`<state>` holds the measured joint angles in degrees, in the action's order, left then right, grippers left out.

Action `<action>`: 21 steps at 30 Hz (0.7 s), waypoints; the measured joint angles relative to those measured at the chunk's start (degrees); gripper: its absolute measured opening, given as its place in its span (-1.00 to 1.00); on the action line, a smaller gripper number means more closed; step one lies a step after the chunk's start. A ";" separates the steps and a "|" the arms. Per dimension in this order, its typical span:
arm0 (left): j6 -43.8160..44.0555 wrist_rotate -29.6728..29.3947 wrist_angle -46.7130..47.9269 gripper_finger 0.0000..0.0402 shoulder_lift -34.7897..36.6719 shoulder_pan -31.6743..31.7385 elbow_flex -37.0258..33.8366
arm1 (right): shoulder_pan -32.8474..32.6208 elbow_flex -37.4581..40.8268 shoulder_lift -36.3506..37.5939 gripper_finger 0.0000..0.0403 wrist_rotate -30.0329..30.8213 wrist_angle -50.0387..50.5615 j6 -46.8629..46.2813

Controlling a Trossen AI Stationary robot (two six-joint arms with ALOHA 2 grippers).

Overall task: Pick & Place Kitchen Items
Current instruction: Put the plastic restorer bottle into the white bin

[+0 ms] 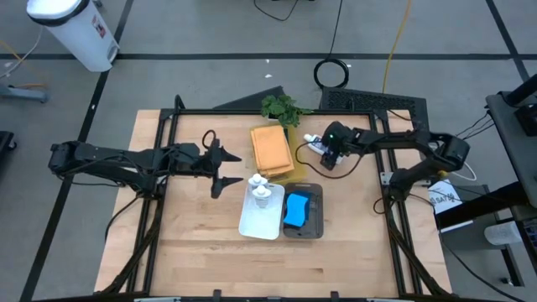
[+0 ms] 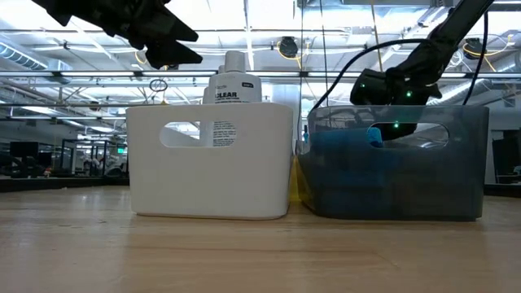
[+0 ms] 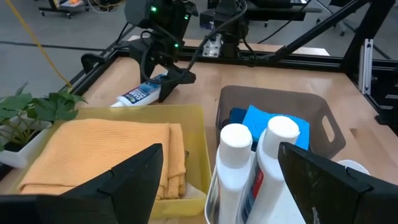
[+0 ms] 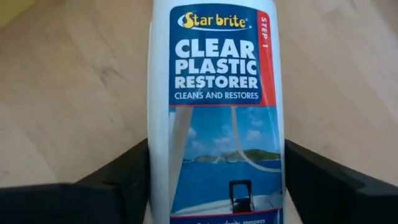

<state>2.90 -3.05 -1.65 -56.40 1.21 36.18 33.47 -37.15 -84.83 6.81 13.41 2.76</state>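
White bottle [image 4: 214, 106] lies flat on the bench [image 1: 201, 252] behind the grey bin [image 1: 312, 220]; right gripper [image 1: 330, 156] jaws open, straddling it; rigid, light, slick plastic, likely rolls; grip mid-body across label; left gripper [image 1: 228, 172] open, idle near white bin [image 1: 252, 225].

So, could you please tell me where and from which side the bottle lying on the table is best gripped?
Grip the lying bottle across its labelled body, coming down from above: it lies flat on the wooden table, so its two long sides are free. The right gripper already straddles it there, fingers open either side, seemingly well placed.
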 joint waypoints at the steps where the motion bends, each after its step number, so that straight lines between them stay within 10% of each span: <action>1: 0.00 0.00 -0.02 0.61 0.00 0.00 0.00 | -0.04 0.02 0.51 0.35 0.08 0.43 -0.16; 14: 0.07 0.02 -0.57 0.61 0.02 0.00 0.00 | -0.19 0.37 16.18 0.34 0.34 2.35 -0.49; 21: -0.08 0.00 -5.15 0.61 0.02 0.00 0.00 | -2.54 0.35 28.37 0.37 -9.10 -2.81 -5.41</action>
<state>2.81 -3.05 -6.80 -56.38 1.21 36.18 30.94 -36.80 -56.46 -2.29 10.60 -2.65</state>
